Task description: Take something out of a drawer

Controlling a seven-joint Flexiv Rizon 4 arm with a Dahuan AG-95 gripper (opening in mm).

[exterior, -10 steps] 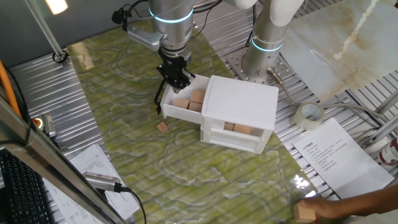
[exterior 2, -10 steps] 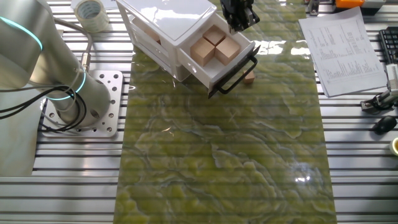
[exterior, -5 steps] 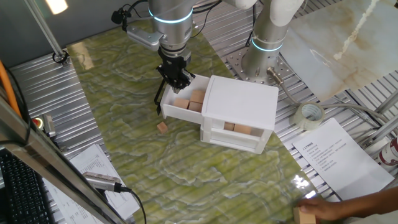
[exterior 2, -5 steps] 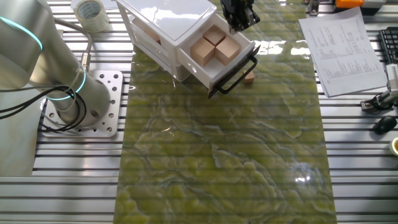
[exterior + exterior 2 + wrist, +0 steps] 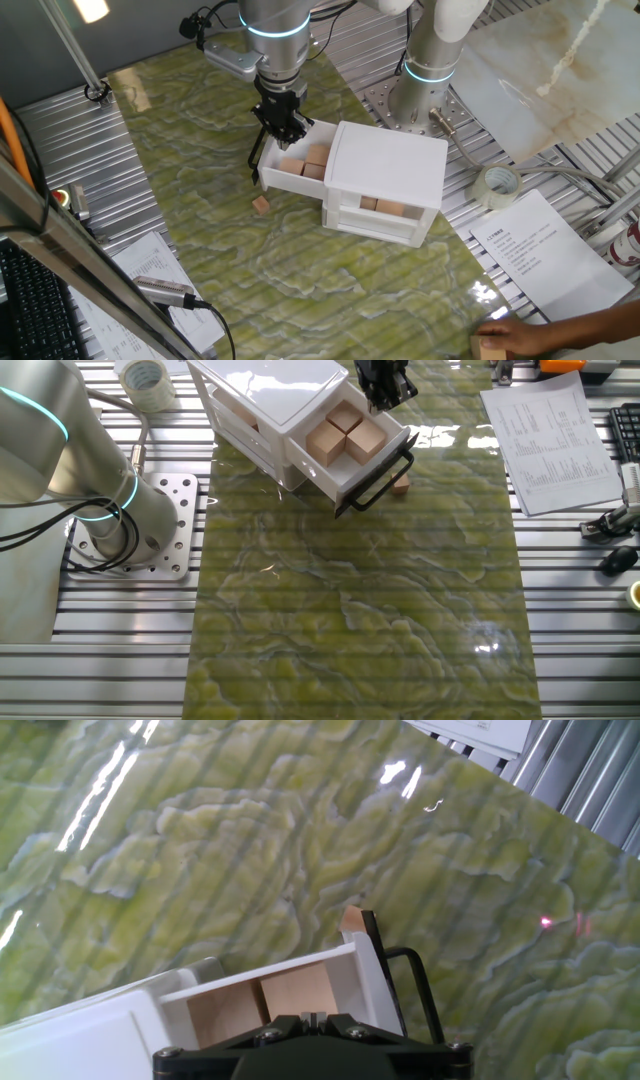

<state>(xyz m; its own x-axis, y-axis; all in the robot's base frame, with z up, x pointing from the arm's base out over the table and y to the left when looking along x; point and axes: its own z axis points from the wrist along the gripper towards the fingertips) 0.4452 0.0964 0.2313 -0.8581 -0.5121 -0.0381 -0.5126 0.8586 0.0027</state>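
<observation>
The white drawer with its black bar handle stands pulled out of the small white cabinet. Several light-brown wooden cubes lie in it; they also show in the other fixed view and the hand view. My gripper hangs just above the drawer's far side, fingers together and empty; it also shows in the other fixed view and the hand view. One loose cube lies on the green mat just outside the handle, and shows in the hand view too.
A lower cabinet drawer also shows cubes. A tape roll and a printed sheet lie right of the cabinet. A person's hand holds a cube at the front right edge. The arm's base stands behind the cabinet.
The person's hand with a cube at the front right has shifted slightly lower. My gripper and the drawer have not moved.
</observation>
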